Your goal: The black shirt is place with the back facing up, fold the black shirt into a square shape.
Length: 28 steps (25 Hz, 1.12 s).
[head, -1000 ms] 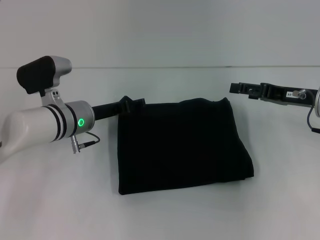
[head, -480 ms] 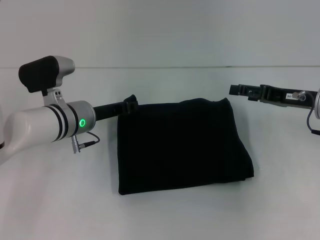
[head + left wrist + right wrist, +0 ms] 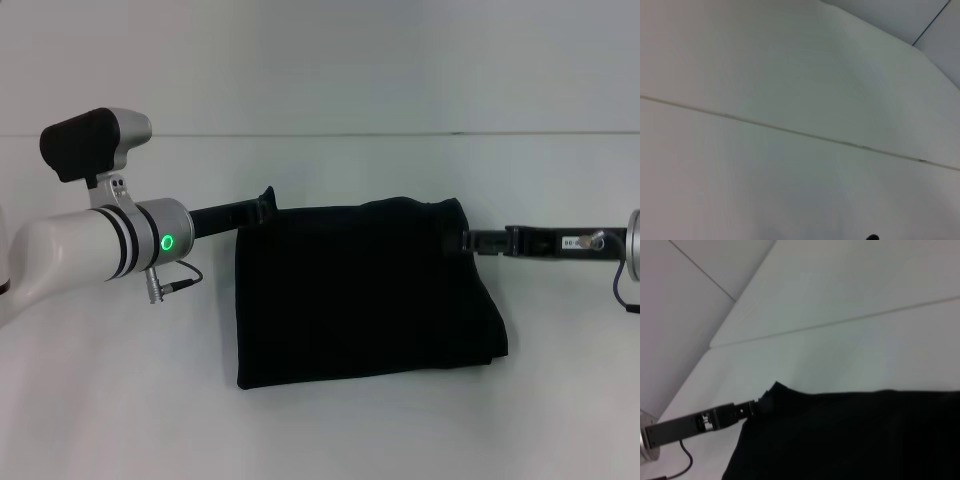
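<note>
The black shirt lies near the middle of the white desk as a compact, roughly rectangular bundle, already folded over on itself: no sleeves or collar stick out, and no lettering shows on the upper face. Its near edge and left edge run fairly straight, while the right side slopes outward and bulges a little at the near right corner, so the shape reads as wider than it is deep, close to a square but not quite one. Judging from that, most of the folding looks done, and what may be left is a final tidy or one more fold to square it up. The left end effector sits at the shirt's far left corner, nearly shut and most likely pinching fabric. The right end effector sits low at the shirt's right edge, near the far right corner, and its grip cannot be made out. The left wrist view shows only bare desk.
</note>
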Available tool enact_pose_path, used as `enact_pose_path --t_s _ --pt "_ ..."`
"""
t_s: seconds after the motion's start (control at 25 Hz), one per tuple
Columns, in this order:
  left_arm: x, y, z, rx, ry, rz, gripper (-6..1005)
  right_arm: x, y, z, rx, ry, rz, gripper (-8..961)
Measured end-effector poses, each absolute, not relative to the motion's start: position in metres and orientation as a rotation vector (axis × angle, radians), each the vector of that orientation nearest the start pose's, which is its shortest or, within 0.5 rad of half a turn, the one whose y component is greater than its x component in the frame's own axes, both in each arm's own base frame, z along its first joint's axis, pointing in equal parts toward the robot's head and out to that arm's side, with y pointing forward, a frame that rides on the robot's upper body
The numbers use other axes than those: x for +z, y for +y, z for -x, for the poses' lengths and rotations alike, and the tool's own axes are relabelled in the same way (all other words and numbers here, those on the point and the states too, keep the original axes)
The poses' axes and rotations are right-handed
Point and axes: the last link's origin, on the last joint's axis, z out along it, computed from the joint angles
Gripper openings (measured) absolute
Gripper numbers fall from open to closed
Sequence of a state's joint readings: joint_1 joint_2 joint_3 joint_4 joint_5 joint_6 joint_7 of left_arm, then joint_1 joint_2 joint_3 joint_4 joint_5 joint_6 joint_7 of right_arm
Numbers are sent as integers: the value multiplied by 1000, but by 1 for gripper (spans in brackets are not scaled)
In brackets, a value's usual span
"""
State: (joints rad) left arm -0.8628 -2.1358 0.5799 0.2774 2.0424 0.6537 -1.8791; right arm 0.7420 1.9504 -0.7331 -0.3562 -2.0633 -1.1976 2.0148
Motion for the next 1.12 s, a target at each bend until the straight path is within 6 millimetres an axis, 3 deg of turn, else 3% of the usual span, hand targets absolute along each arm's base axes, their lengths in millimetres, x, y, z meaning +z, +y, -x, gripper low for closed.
enact_pose_path --t_s 0.44,0.64,1.12 --pt "-69 433 245 -542 -1414 2027 56 -4 390 -279 509 1517 2356 851" --pt "-69 433 244 -542 -1413 2026 56 -2 389 -282 507 1487 2363 613" --pt "-70 433 245 -535 -1412 2026 56 -7 383 -275 532 1451 2431 319"
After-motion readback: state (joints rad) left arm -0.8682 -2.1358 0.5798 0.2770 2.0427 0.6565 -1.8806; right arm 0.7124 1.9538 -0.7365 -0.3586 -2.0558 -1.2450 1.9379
